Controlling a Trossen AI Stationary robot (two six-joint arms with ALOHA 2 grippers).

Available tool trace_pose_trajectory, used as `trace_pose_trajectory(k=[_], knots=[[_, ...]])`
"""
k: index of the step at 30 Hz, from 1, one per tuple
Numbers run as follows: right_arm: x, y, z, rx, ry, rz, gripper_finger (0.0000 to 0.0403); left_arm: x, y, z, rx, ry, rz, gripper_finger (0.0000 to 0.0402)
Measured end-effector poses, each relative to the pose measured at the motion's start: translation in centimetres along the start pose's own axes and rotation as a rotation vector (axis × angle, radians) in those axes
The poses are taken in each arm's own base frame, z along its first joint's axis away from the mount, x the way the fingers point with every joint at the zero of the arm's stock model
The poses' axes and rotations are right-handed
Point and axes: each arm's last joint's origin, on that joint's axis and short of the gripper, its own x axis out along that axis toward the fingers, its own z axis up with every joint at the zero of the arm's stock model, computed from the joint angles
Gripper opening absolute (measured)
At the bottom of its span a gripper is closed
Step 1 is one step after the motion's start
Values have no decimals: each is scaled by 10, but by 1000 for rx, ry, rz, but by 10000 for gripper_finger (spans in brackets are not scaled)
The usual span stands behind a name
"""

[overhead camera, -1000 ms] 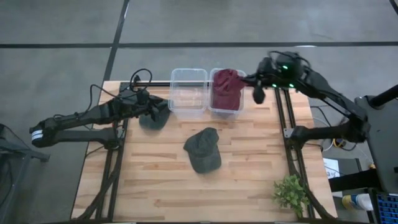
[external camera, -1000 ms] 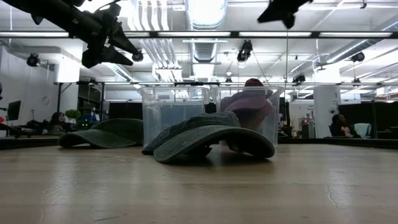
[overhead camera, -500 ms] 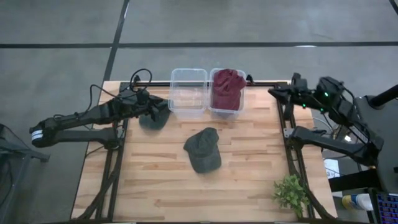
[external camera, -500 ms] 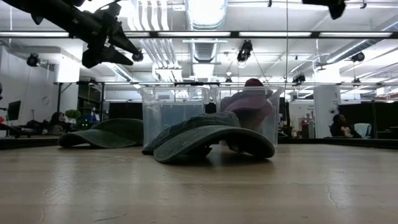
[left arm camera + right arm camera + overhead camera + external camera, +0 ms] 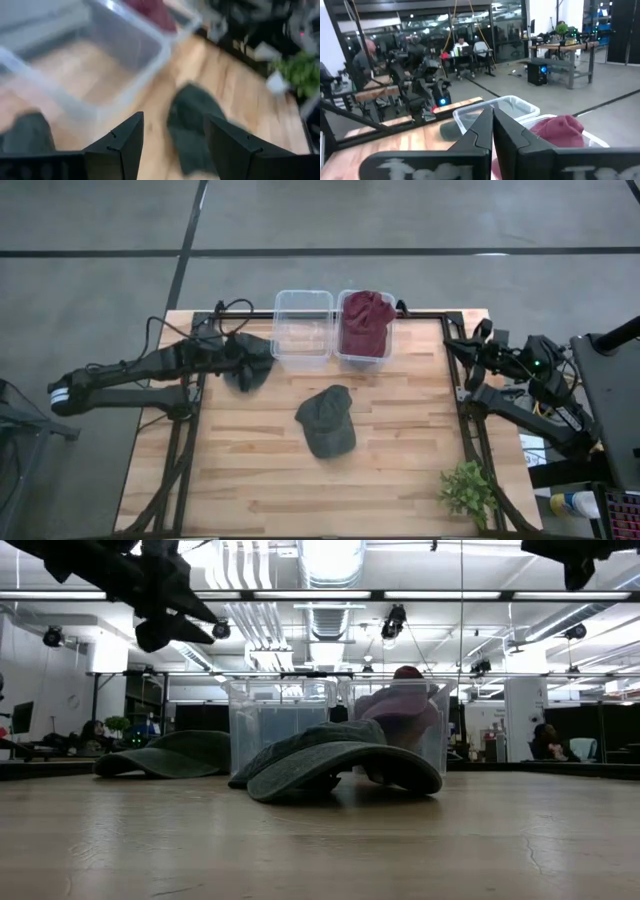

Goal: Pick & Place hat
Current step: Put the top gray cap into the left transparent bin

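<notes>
bench (image 5: 400, 440): butcher-block style wood, pale planks with visible seams, sitting on a dark metal frame.

green cap in the middle (image 5: 326, 421): soft washed-out cotton look, floppy crown, curved brim. It lies flat on the bench in front of the two bins, not touching either one. From the low view (image 5: 335, 762) it's a low dome with the brim drooping toward the camera.

second green cap (image 5: 248, 365): same faded fabric, lying near the back left of the bench, just beside the empty bin. The left arm's tip is over it in the high view.

empty bin (image 5: 303, 328): clear plastic, rectangular with rounded corners, nothing inside that I can see.

maroon hat (image 5: 364, 323): crumpled dark red cloth, sitting in the other clear bin (image 5: 345, 358) right beside the empty one, bulging up over the rim.

left gripper (image 5: 172, 137): up above the bench at the back left, over the second green cap and next to the empty bin. Fingers are spread apart with nothing between them; its wrist view looks down on the bin corner and the middle cap, pretty blurry.

right gripper (image 5: 493, 131): pulled back to the right side of the bench, up high. Fingers are pressed together, holding nothing, pointed back toward the bins.

plant (image 5: 468, 490): small leafy green thing at the front right corner.

room behind: ceiling light strips, desks, a few people seated far back.
</notes>
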Motion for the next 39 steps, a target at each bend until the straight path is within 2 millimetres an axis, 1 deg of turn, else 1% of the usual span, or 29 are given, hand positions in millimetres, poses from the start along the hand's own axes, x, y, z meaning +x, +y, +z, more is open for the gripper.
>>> trace_pose_trajectory(k=[4, 7, 12, 16, 18, 21, 24, 25, 26, 28, 29, 30, 32, 35, 39], knots=[[-4, -1, -11, 26, -9, 4, 8, -1, 0, -16, -20, 162, 17, 200], [-6, -1, -16, 50, -18, 6, 8, -6, 0, -28, -42, 300, 54, 200], [-10, 0, -18, 87, -37, 16, 8, -16, -3, -39, -63, 478, 101, 200], [-13, 1, -15, 87, -52, 22, 8, -19, -8, -44, -17, 564, 124, 200], [-13, 1, -15, 89, -51, 22, 8, -19, -9, -48, 20, 615, 171, 200], [-12, 1, -16, 92, -43, 21, 8, -14, -11, -55, 79, 673, 259, 200], [-12, 0, -16, 109, -41, 20, 8, -4, -20, -57, 161, 704, 303, 200], [-12, 0, -16, 111, -41, 20, 8, -1, -23, -58, 211, 711, 331, 200], [-12, 0, -16, 111, -42, 20, 8, 3, -24, -59, 275, 712, 381, 200], [-12, 0, -16, 111, -41, 20, 8, 8, -22, -64, 387, 721, 537, 200], [-12, 0, -16, 111, -41, 20, 8, 10, -20, -66, 401, 718, 604, 200], [-12, 0, -16, 111, -41, 20, 8, 13, -20, -66, 406, 722, 633, 200], [-12, 0, -16, 111, -41, 20, 8, 18, -22, -68, 413, 739, 626, 200], [-12, 0, -16, 109, -41, 20, 8, 25, -24, -74, 425, 813, 556, 200], [-12, 0, -16, 104, -41, 20, 8, 29, -24, -78, 432, 842, 557, 200]])
